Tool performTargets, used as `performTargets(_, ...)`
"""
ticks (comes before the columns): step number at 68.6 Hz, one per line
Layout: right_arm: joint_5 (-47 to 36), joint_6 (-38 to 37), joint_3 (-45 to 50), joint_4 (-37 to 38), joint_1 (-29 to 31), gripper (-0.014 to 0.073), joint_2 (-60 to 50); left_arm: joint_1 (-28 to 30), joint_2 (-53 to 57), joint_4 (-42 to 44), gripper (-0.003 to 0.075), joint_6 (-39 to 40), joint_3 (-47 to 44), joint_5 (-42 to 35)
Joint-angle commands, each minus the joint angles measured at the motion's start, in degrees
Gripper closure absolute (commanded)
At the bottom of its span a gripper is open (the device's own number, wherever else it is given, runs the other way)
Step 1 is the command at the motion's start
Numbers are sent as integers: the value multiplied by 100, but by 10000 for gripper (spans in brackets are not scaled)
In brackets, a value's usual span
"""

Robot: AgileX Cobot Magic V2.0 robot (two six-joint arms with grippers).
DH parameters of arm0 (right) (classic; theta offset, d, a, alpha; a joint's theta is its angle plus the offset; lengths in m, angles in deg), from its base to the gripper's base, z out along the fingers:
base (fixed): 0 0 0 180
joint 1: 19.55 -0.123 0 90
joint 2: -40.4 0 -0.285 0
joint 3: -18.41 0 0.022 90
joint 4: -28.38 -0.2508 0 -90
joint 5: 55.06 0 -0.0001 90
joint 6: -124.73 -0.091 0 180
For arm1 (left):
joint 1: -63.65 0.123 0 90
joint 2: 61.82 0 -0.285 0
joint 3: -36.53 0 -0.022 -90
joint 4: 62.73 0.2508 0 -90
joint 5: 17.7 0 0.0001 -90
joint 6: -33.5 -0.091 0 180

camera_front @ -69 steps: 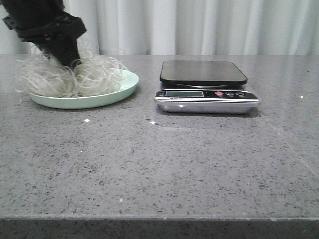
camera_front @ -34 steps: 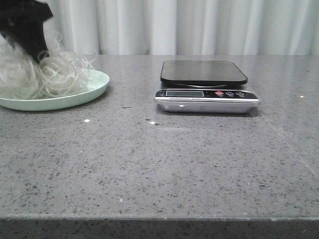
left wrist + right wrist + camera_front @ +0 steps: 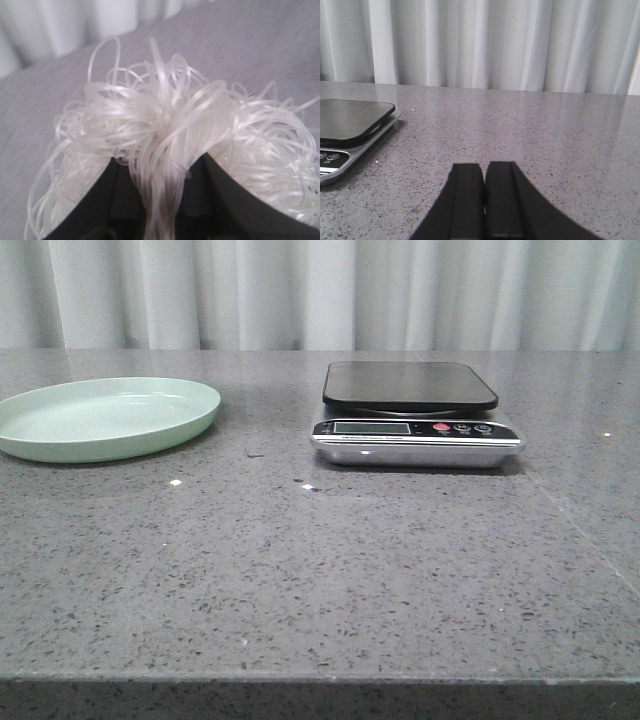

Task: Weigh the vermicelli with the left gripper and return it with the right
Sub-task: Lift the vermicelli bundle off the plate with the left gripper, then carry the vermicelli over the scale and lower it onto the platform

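Black left claw is pinching the vermicelli at the middle of the tangle, loops spilling out on both sides of the fingers; the bundle is hanging above the grey table, out of the front view.

Right claw is sitting pressed together and holding nothing, low over the table with the scale off to one side.

Risks, as judgement: only a narrow bunch of strands is sitting between the fingers, so outer loops may be slipping free or trailing during the carry; loose ends may be snagging on the scale edge or draping over its buttons, spoiling the reading; strands may be clinging to the fingers at release, leaving part of the load off the platform.

Count: one tangle of vermicelli; one pale green plate, now bare; one scale; two claws, one in each wrist view.
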Motion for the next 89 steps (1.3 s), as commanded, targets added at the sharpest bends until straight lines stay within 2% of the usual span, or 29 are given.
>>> performTargets(1,-419,26,-51,12,30,442,-92,-484,147,-310,584,54,230,-896)
performTargets(13,-419,26,-51,12,30,442,-92,-1367,-347,-299,584,6,230,-1754)
performTargets(24,-408,26,-51,-5,30,442,-92,-1731,-966,-163,584,-87,230,-2310)
performTargets(46,-301,26,-51,-11,30,442,-92,-1773,-1847,-231,584,-87,230,-2466)
performTargets(89,-296,26,-51,-10,30,442,-92,-1974,-2164,-232,584,-87,230,-2462)
